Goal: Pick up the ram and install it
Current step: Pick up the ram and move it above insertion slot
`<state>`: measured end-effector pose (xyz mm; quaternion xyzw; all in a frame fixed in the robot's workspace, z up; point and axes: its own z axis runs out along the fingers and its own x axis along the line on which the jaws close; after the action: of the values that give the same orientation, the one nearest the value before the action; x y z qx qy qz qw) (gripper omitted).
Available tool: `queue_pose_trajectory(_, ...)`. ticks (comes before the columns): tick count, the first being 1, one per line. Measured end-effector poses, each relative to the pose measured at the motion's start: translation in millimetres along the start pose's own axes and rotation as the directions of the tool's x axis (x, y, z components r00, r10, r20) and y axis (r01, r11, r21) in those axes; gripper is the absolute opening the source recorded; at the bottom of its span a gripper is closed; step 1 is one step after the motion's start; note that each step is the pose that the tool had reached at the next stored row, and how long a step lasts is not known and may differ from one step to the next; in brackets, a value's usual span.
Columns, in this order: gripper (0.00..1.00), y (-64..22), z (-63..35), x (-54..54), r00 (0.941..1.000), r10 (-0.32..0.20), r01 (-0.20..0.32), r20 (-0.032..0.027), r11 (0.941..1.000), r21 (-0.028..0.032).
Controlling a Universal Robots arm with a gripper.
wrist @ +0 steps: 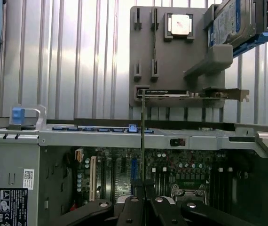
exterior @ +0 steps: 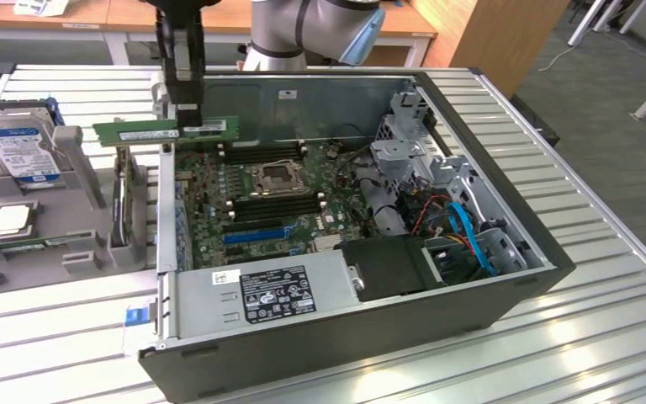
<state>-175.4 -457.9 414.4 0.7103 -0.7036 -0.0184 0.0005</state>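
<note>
**Figure. Installation of the memory module, pick-up stage completed.** The black two-fingered gripper (exterior: pixel 188 114) was clenched on the ram (exterior: pixel 155 130), a long, thin green circuit-board stick with small dark chips. It held the stick lengthwise in the air above the far end of the wall on the exterior view's left of the open dark-grey computer case (exterior: pixel 335 345). In the wrist view the ram (wrist: pixel 143 141) appeared edge-on, rising from the gripper (wrist: pixel 144 188).

The lift was judged done. Seating was left, for the stick was not yet down at the black memory slots (exterior: pixel 265 206) on the green motherboard.

The case stood on a ribbed silver metal counter (exterior: pixel 592 337). On the exterior view's left, a grey plastic parts fixture (exterior: pixel 76 181) carried a blue-labelled hard drive (exterior: pixel 14 147). Wooden desks (exterior: pixel 76 13) and a grey carpeted floor (exterior: pixel 604 76) lay beyond.
</note>
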Motion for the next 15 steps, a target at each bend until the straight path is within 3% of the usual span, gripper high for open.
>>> queue_pose_trajectory(15,0.11,-35.5,-0.9,0.3,1.0,-0.001,0.001,0.0,1.0,0.0)
